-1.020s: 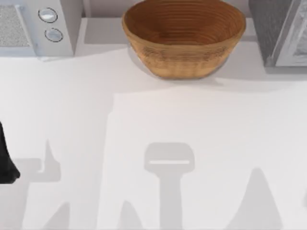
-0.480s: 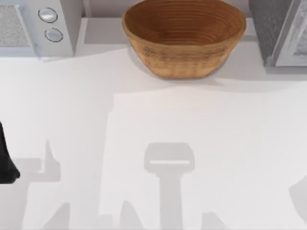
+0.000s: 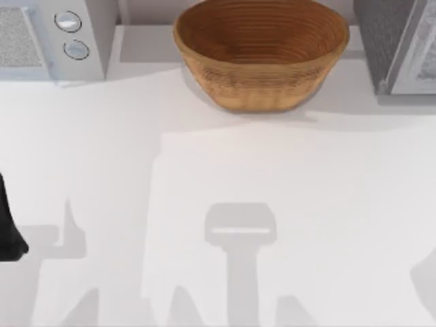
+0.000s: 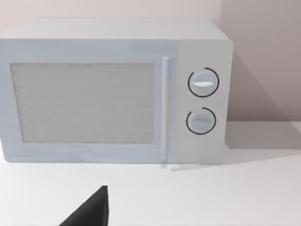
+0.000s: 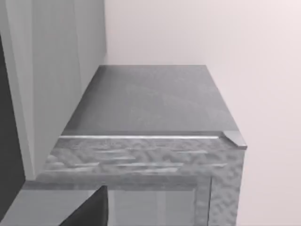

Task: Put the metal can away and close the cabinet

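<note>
Two grippers are in play, and for neither can I tell how wide it stands. My left gripper (image 4: 89, 211) appears as a dark wedge low in the left wrist view, hovering above the white table (image 4: 197, 197) and apart from everything on it. From above, a dark part of the left arm (image 3: 8, 228) sits at the table's left edge, about halfway down, with its grey shadow beside it.

Facing that gripper is a pale microwave (image 4: 113, 89) with its door shut, a slim upright handle (image 4: 165, 108) and two round dials (image 4: 203, 101) stacked one above the other on its panel. From above, the microwave (image 3: 51, 37) stands in the far left corner against the back wall.

My right gripper (image 5: 90, 212) is a similar dark wedge low in the right wrist view. It is raised and looks across the flat grey top of the cabinet (image 5: 150, 101), whose front edge has a rippled, shiny finish. From above, the cabinet (image 3: 381, 41) stands in the far right corner.

Between microwave and cabinet, at the back middle of the table, sits a wicker bowl (image 3: 262, 58), upright, its hollow showing nothing inside.

Where the metal can lies I cannot tell.
</note>
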### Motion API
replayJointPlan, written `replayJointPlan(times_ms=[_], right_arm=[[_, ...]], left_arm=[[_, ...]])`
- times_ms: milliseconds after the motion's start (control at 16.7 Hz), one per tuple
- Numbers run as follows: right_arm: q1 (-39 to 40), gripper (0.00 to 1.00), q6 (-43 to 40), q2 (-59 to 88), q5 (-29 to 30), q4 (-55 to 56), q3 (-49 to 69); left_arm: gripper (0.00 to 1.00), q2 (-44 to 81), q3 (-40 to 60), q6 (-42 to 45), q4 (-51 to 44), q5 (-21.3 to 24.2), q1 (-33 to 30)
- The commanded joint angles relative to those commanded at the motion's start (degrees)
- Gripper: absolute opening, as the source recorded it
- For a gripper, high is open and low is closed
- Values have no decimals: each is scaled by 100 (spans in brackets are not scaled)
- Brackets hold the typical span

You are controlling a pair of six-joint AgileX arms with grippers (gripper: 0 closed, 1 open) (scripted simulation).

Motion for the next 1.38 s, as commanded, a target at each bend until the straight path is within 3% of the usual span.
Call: replayJointPlan(times_ms=[180, 360, 1080, 1380], right_arm=[[651, 100, -5, 16, 652, -17, 40], [1684, 100, -9, 15, 1679, -54, 70], [6976, 100, 15, -173, 6980, -304, -66], [8196, 100, 5, -265, 8188, -301, -134]], left_arm=[[100, 0, 0, 0, 0, 0, 0], [100, 0, 0, 0, 0, 0, 0], [100, 0, 0, 0, 0, 0, 0], [100, 0, 0, 0, 0, 0, 0]])
